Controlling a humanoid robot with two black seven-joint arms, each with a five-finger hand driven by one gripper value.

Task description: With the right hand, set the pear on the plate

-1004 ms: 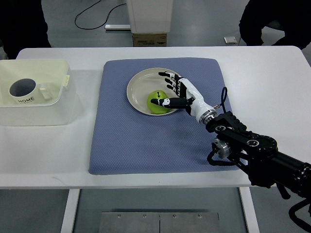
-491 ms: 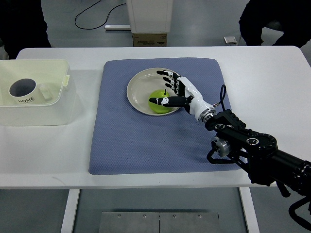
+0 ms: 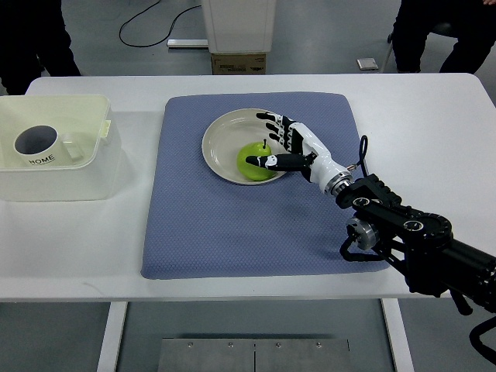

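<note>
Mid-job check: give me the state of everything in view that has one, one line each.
pear: upright, stem up, resting on the plate.
plate: on the blue mat, holding the pear.
right robot hand: fingers spread around the pear's right side, thumb over its front, grip loose or released.
mat: flat on the table.
mug: upright inside the container, looks empty.
container: open, no lid, at the table's left.
</note>
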